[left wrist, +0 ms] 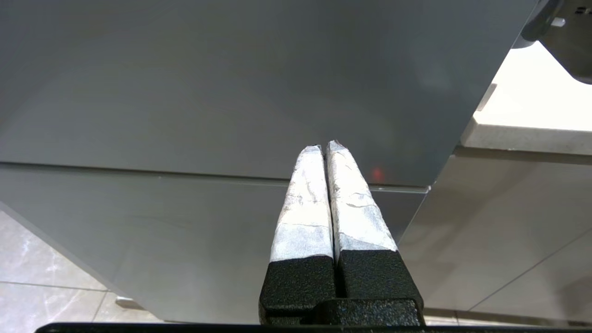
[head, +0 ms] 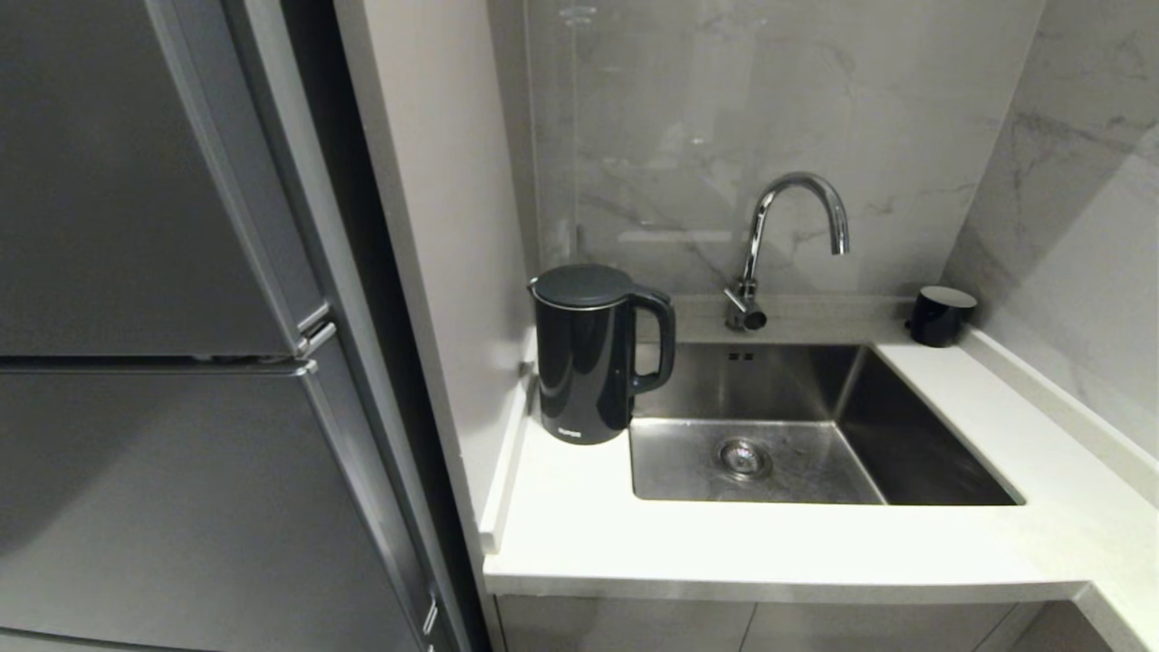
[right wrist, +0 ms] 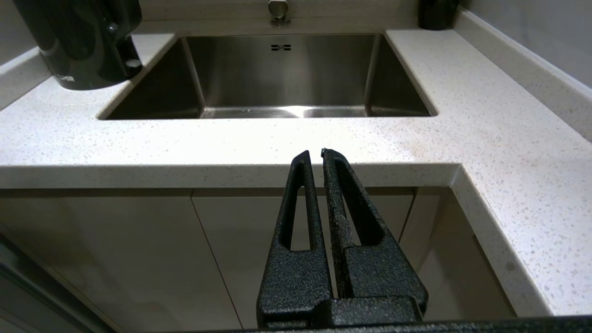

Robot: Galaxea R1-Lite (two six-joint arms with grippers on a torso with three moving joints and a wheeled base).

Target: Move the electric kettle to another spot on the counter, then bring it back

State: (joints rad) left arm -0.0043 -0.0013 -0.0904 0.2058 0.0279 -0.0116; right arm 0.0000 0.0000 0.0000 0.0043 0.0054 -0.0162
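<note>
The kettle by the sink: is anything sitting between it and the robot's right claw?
Nothing visible does. The right gripper, shut, is below the counter's front edge; only bare worktop lies between it and the electric kettle, which stands left of the sink.

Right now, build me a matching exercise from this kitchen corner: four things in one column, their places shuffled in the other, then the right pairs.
Things:
1. electric kettle
2. small black cup
3. tap
4. drain

Places:
A. in the sink's floor
B. on the counter, left of the sink
C. far right corner, against the upstand
D. behind the sink, spout arching over it

Pairs: 1-B, 2-C, 3-D, 4-A
</note>
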